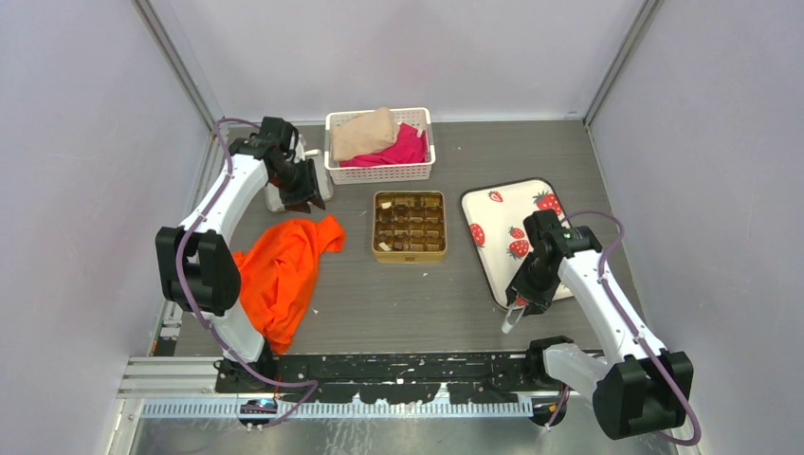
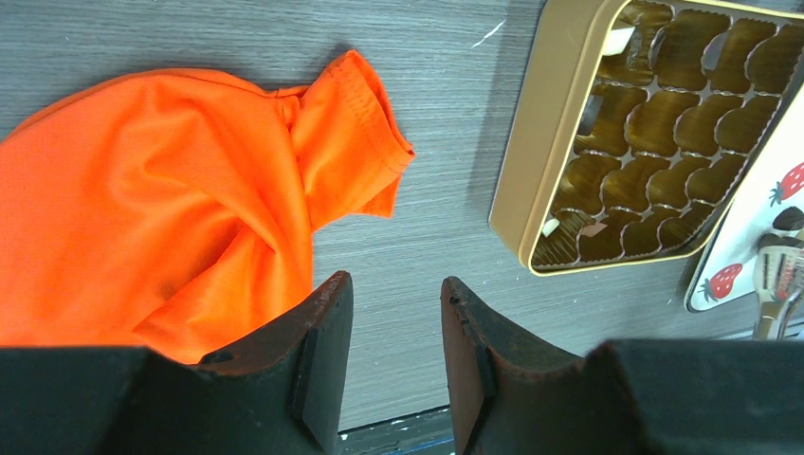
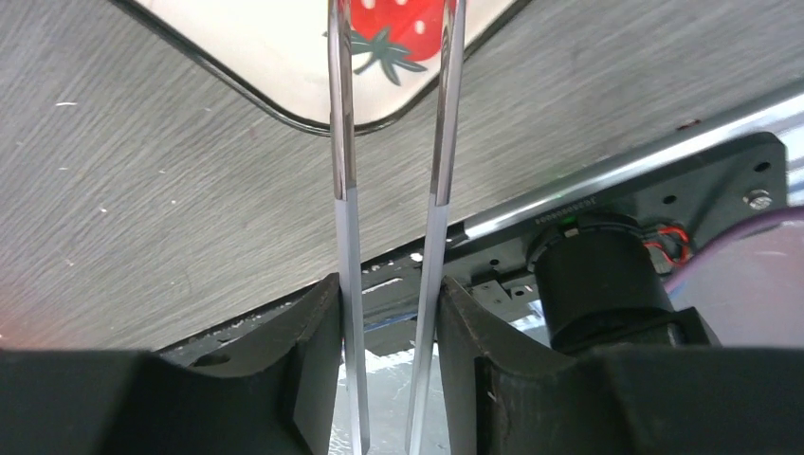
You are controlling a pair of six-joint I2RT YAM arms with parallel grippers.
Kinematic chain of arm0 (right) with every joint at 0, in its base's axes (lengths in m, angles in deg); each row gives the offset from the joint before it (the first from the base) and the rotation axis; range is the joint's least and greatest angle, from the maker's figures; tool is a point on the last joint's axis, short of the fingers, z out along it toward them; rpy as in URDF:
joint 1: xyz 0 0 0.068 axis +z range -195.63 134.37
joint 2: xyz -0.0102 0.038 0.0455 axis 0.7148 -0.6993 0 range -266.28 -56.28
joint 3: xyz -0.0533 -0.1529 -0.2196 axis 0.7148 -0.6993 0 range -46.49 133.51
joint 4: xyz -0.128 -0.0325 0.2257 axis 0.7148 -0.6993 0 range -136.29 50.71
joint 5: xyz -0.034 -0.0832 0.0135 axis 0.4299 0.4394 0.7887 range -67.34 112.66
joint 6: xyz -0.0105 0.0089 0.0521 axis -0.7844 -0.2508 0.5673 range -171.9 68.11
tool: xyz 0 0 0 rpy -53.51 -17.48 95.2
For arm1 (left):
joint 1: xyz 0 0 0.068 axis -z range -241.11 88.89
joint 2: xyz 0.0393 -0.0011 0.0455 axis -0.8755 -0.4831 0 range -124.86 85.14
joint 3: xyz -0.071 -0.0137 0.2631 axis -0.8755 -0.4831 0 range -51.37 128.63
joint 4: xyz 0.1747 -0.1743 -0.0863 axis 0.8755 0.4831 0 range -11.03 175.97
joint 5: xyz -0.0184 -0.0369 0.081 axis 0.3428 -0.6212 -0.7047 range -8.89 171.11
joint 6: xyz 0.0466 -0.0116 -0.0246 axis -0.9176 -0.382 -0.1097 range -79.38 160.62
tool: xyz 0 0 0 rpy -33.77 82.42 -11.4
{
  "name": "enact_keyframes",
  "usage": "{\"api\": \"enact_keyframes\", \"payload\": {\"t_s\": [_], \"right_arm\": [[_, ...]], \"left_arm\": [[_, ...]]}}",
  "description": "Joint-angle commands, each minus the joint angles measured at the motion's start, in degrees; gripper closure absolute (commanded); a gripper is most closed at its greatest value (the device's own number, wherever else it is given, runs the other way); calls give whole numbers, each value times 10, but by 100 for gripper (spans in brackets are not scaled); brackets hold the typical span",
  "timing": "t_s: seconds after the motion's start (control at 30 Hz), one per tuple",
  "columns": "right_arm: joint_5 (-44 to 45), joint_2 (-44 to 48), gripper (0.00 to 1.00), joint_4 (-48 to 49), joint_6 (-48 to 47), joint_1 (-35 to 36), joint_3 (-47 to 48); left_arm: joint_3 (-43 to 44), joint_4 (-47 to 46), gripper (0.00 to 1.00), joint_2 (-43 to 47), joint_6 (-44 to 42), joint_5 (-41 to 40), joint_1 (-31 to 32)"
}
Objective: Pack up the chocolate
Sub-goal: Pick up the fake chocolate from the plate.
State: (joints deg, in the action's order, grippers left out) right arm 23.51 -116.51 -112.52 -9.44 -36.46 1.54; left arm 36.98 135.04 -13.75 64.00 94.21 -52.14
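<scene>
My right gripper (image 1: 521, 301) (image 3: 391, 284) is shut on metal tongs (image 3: 343, 142) (image 1: 511, 320). The tongs' arms reach over the near left corner of the white strawberry tray (image 1: 498, 213) (image 3: 284, 47). Their tips (image 2: 773, 284) show at the right edge of the left wrist view. Next to the tips on the tray lies a small dark piece (image 2: 789, 220), probably chocolate. The gold tin (image 1: 410, 256) (image 2: 545, 123) holds brown compartments with a few pale bits (image 2: 616, 40). My left gripper (image 1: 301, 194) (image 2: 396, 284) hangs open and empty, left of the tin.
An orange shirt (image 1: 284, 265) (image 2: 161, 190) lies crumpled at the left. A white basket (image 1: 379, 172) with beige and pink cloth stands at the back. The black base rail (image 3: 607, 190) runs along the near edge under my right gripper.
</scene>
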Motion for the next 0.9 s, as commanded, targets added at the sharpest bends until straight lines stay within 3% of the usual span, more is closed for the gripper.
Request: {"api": "enact_keyframes", "payload": {"t_s": [0.0,0.47,0.57,0.73,0.87], "right_arm": [[-44,16,56,42,8,1,-1],[-25,-18,56,64,-7,1,-3],[-24,-21,64,64,-4,1,-1],[-22,-17,89,54,1,1,13],[-28,-14,99,49,7,1,32]], "left_arm": [[18,-7,59,9,-5,9,-4],[21,-11,59,5,-1,15,-4],[21,-12,59,4,-1,17,-4],[22,-12,59,4,-1,18,-4],[22,-13,60,4,-1,17,-4]]}}
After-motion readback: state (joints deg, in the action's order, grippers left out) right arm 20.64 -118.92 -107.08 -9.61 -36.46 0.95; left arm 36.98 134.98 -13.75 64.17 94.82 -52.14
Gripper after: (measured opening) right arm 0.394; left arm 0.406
